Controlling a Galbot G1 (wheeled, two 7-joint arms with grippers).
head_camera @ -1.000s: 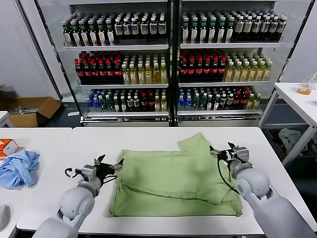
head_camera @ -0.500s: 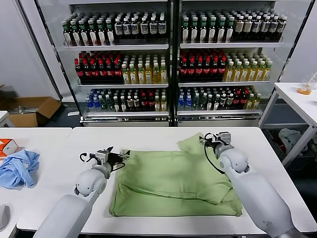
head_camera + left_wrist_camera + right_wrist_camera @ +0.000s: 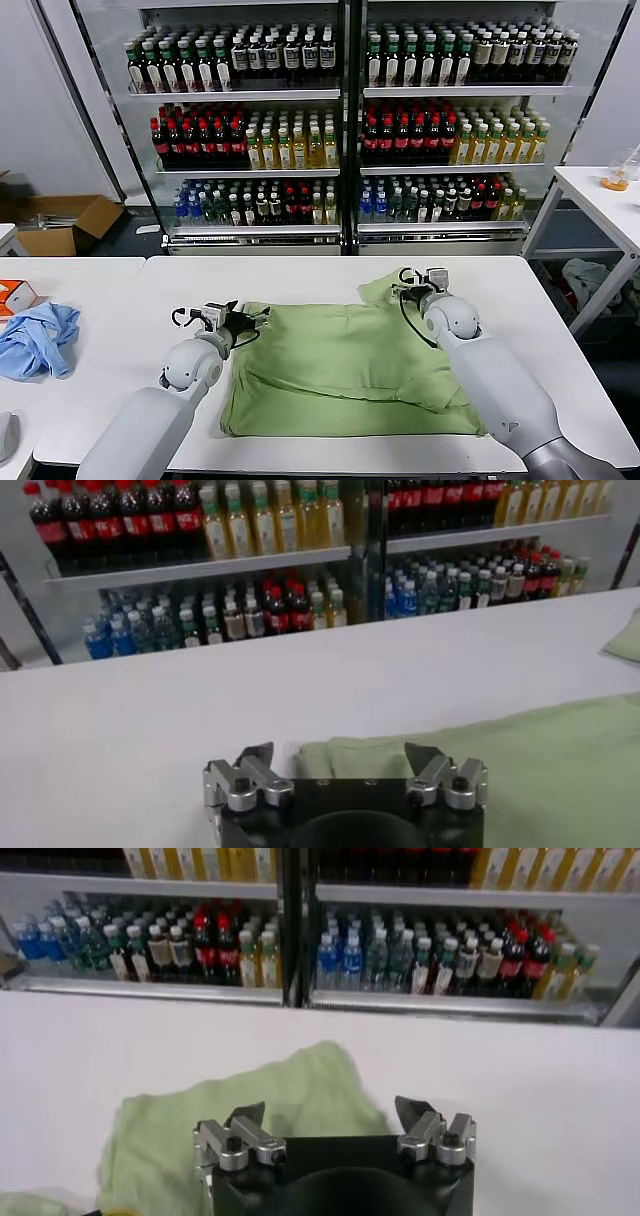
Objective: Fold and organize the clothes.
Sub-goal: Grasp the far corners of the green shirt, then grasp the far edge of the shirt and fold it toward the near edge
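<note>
Both arms have swung inward since a second ago. I see my left gripper [image 3: 243, 321] at the shirt's [image 3: 340, 365] far left corner, forearm angled up from the table's near edge, fingers [image 3: 258, 757] spread with nothing between them. My right gripper [image 3: 403, 291] sits over the sleeve [image 3: 385, 288] at the far right, jaws parted and empty too. That green shirt lies partly folded on the white table [image 3: 300, 275].
</note>
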